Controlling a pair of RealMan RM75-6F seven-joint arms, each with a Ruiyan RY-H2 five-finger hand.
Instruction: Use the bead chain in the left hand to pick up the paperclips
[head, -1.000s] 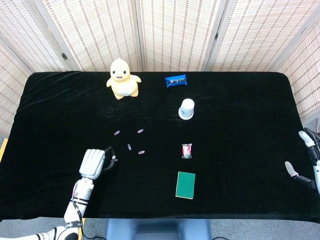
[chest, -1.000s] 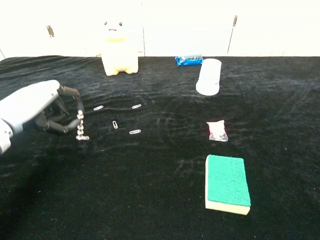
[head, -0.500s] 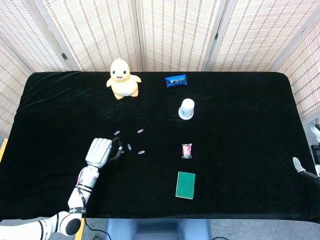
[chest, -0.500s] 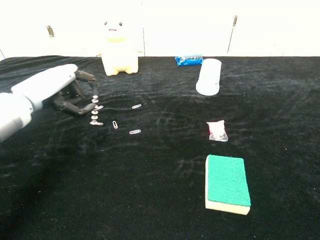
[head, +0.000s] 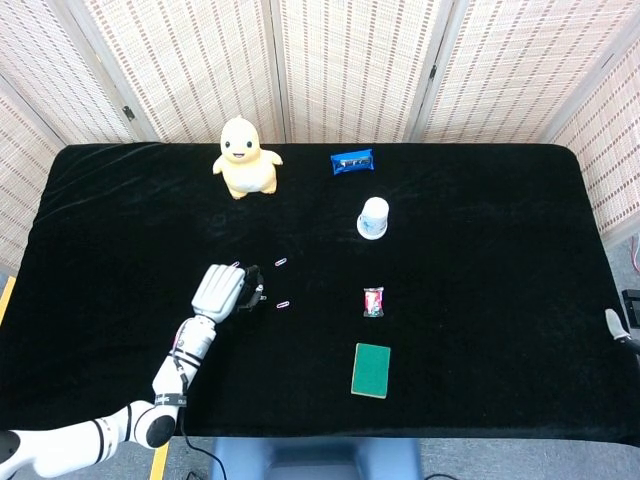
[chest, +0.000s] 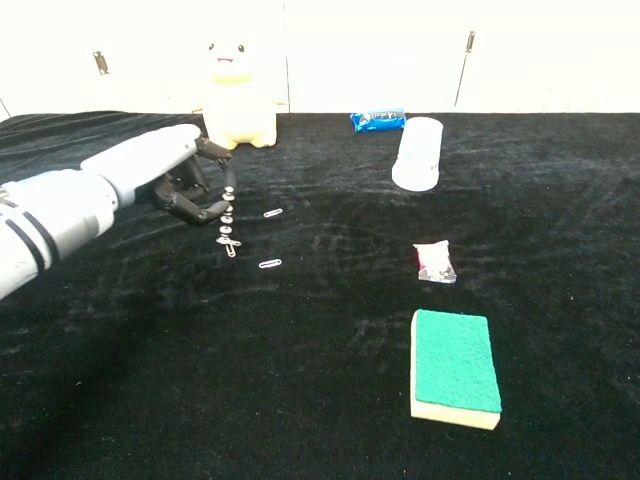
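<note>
My left hand (head: 222, 290) (chest: 150, 170) hovers over the black table and pinches a short silver bead chain (chest: 228, 224), which hangs straight down. The chain's lower end touches a paperclip (chest: 232, 248) lying on the cloth. Two more paperclips lie to the right of the hand, one further back (head: 281, 262) (chest: 272, 213) and one nearer (head: 285, 303) (chest: 270, 263). Only a sliver of my right hand (head: 613, 324) shows at the far right edge of the head view, and how its fingers lie is hidden.
A yellow duck toy (head: 245, 157) (chest: 238, 95) and a blue packet (head: 352, 161) sit at the back. A white cup (head: 374, 217) (chest: 419, 152), a small red-and-white packet (head: 373, 301) (chest: 435, 261) and a green sponge (head: 371, 370) (chest: 455, 365) lie to the right of the clips.
My left hand has carried the chain forward and to the right, from bare cloth to the paperclips. My right hand has slid almost out of view to the right.
</note>
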